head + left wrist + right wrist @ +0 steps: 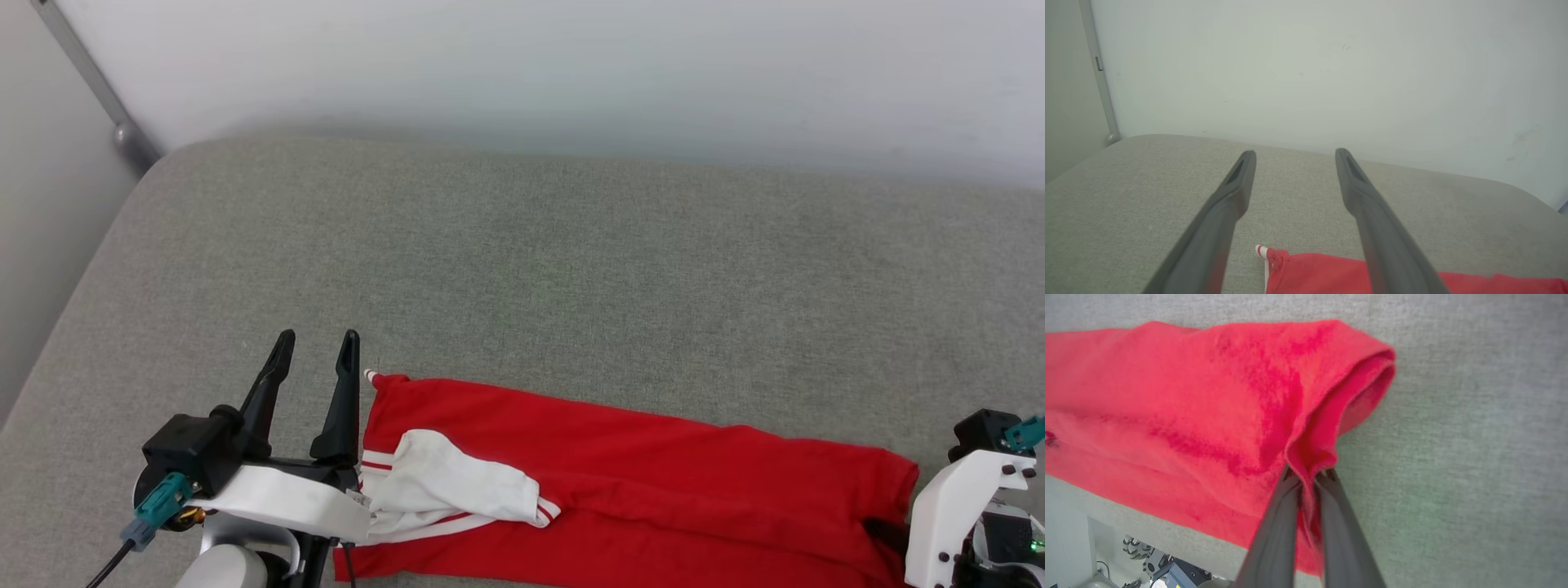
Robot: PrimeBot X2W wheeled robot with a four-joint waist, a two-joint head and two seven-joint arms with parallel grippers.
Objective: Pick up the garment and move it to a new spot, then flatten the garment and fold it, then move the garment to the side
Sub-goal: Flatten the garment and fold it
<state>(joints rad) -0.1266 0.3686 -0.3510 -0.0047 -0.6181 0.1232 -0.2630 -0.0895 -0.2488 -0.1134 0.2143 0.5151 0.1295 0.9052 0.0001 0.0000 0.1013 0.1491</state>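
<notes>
The garment (653,465), red with a white sleeve (457,486) and red-white striped trim, lies folded into a long band along the near edge of the grey cushion. My left gripper (317,347) stands open just left of the garment's left end, fingers pointing away, nothing between them. In the left wrist view the left gripper (1294,159) hangs over bare cushion, the garment's corner (1306,269) below. My right gripper (1308,475) is shut on a pinched fold at the garment's (1188,408) right edge. In the head view the right arm's white wrist (955,506) sits at that end, fingers hidden.
The grey cushion (571,269) stretches wide behind the garment, ending at a pale wall (571,73). A metal pole (90,82) runs down the far left corner. The cushion's left edge drops off at the left. Equipment on the floor (1167,571) shows past the near edge.
</notes>
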